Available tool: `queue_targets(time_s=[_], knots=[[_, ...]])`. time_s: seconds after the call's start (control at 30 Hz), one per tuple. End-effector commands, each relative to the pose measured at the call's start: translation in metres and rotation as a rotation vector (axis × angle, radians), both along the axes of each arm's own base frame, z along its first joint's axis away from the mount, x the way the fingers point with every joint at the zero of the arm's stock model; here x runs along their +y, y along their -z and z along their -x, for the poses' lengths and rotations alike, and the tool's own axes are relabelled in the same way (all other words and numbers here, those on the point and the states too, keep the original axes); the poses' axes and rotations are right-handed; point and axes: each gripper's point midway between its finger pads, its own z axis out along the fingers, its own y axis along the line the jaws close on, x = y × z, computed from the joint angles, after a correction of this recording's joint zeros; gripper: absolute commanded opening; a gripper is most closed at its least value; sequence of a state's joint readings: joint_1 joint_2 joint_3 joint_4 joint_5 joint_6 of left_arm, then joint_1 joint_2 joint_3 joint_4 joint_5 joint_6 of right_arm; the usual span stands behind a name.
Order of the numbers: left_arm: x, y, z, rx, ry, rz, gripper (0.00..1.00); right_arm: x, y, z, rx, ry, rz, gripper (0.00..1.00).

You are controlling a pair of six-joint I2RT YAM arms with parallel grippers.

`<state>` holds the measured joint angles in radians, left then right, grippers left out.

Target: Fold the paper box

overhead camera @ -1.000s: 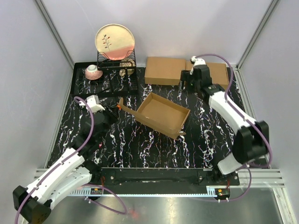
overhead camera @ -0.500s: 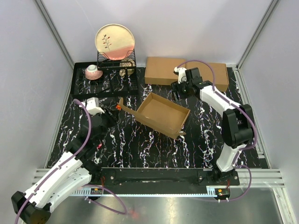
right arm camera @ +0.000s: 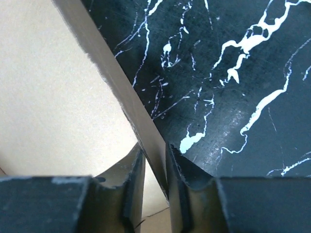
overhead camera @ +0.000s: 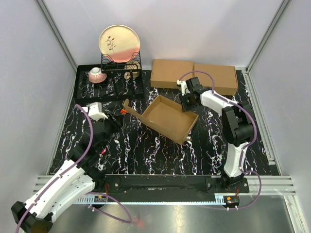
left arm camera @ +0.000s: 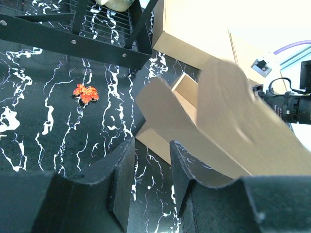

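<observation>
Looks steeply down from above and behind, over the whole table (overhead camera: 146,150). Faces the paper box (left arm camera: 228,111) low from the left wrist; crowds that same box's wall from the right wrist.

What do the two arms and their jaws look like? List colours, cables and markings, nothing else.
The left arm and the right arm both have white shells with black joints, and they stand on black bases. A purple cable loops along each one. The jaws are matt black and blocky, with flat inner faces. I can make out no markings on either arm.
</observation>
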<state>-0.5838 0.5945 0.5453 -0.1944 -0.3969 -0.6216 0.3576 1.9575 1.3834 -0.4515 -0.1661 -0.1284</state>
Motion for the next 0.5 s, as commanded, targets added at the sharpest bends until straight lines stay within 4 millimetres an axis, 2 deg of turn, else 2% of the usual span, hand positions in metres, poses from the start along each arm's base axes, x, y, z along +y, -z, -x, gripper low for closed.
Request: queue_targets(time_s=[0.0,0.07,0.23,0.33,0.47], knots=[[0.005,-0.022,0.000,-0.062,-0.007,0.005,0.38,-0.017,-0.037,-0.016,-0.105,0.116,0.063,0.22],[0.005,-0.031,0.000,-0.080,-0.008,0.009,0.38,-0.020,-0.040,-0.010,-0.103,0.136,0.064,0.13],[0.010,-0.051,-0.001,-0.111,-0.026,0.001,0.38,-0.036,-0.046,0.010,-0.077,0.266,0.072,0.05],[0.020,-0.074,-0.001,-0.148,-0.066,-0.013,0.38,-0.043,-0.048,0.023,-0.062,0.341,0.064,0.00],[0.031,-0.116,0.003,-0.227,-0.102,-0.010,0.38,-0.054,-0.052,0.046,-0.041,0.443,0.049,0.00]])
